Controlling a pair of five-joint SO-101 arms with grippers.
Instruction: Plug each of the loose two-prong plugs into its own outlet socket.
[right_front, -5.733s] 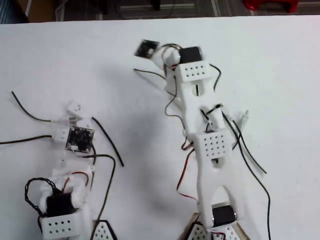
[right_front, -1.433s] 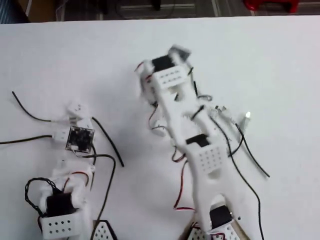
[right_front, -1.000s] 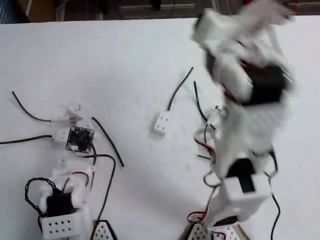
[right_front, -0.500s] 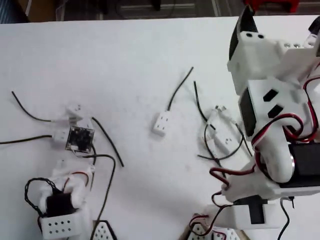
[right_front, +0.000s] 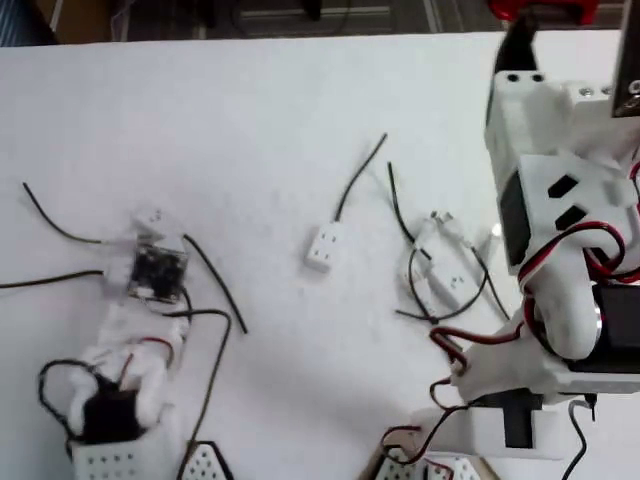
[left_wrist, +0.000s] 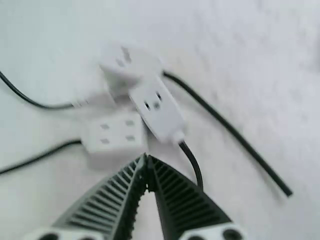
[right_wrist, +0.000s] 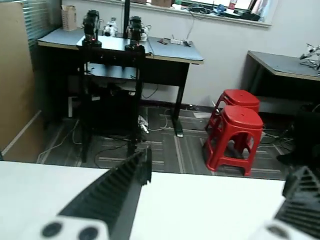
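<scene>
The left claw (left_wrist: 146, 165) is hovering low over the worktop (left_wrist: 260, 60) with its two fingers pressed together and gripping nothing. Its tips are sitting just beside a white socket block (left_wrist: 111, 137) that is lying against a second socket piece (left_wrist: 159, 109), with black cords (left_wrist: 227, 132) trailing off them; whether the tips are touching the block I cannot tell. The right claw (right_wrist: 222, 170) is hanging high above the worktop with its fingers spread wide and empty, pointing toward red stools (right_wrist: 235, 125), while another outlet socket (right_front: 322, 247) is lying alone mid-worktop and a tangle of plug pieces and cords (right_front: 445, 270) is resting beside the right arm.
</scene>
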